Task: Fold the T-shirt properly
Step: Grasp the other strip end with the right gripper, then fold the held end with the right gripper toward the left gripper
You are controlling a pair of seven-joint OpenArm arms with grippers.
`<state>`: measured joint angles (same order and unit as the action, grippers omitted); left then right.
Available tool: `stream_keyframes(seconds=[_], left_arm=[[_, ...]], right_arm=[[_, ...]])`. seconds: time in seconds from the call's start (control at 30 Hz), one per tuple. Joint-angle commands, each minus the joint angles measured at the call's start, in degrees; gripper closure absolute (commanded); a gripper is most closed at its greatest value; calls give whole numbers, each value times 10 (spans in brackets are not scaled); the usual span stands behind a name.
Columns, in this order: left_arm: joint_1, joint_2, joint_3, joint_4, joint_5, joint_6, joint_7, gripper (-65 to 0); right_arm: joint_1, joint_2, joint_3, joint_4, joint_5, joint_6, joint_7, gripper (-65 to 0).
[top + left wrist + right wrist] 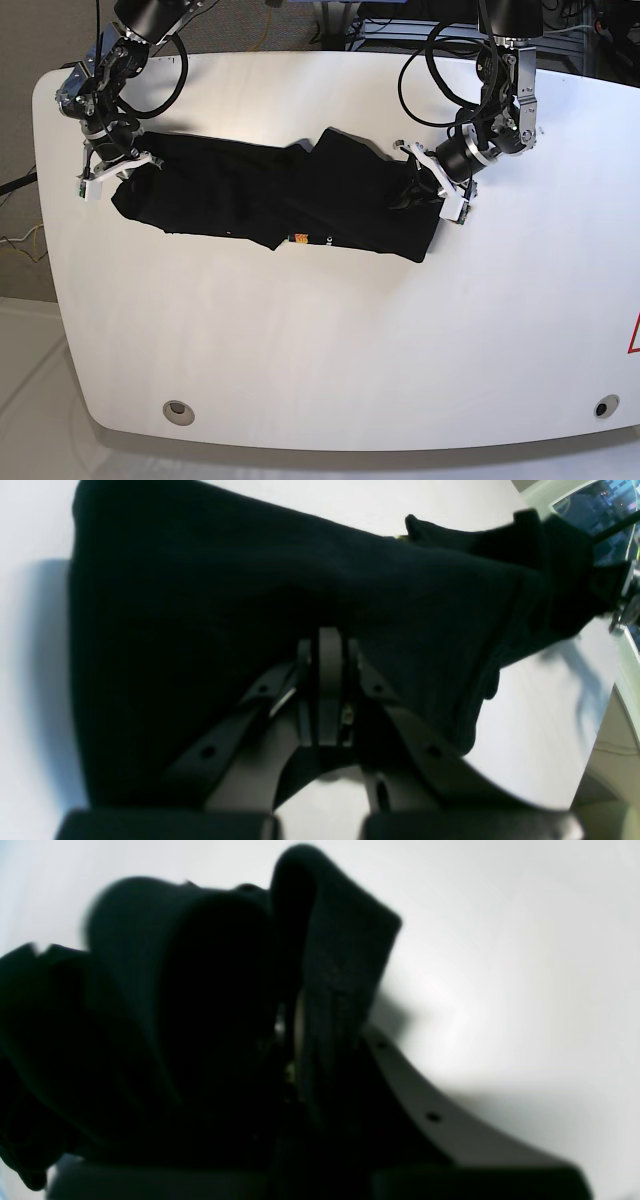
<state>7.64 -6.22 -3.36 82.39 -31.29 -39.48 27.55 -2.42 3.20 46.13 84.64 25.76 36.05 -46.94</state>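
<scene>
The black T-shirt (260, 200) lies stretched in a long crumpled band across the back half of the white table (330, 340). Its small orange-and-white mark (300, 238) shows at the front hem. My left gripper (440, 190) is at the shirt's right end. In the left wrist view its fingers (330, 645) are pressed together on the T-shirt (200, 605), which hangs slightly off the table. My right gripper (112, 165) is at the shirt's left end. In the right wrist view it (295, 1040) is shut on a bunched fold of the T-shirt (200, 990).
The table has rounded corners, with two small round holes (178, 410) (600, 408) near its front edge. Cables loop (430, 90) behind the arm on the right. The floor lies beyond the table's left edge.
</scene>
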Motion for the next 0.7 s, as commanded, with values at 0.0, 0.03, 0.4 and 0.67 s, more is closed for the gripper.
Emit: stream_keyframes(seconds=[0.0,0.03,0.4,0.67], left_arm=[[-6,-2,-1,13,-14,-5,-13,0],[-6,-2,-2,15,-14,-5,-13,0],[5,-2,-2,57,-14,-5,-13,0],[8,-2,-2,60,-14,-5,-13,0]], right_arm=[[18,14,2,11,12,4,10,0],[18,14,2,11,13,4,10,0],[21,11,1,107,13,3,-21,0],[21,4,-32,192,13,3,-40,0]])
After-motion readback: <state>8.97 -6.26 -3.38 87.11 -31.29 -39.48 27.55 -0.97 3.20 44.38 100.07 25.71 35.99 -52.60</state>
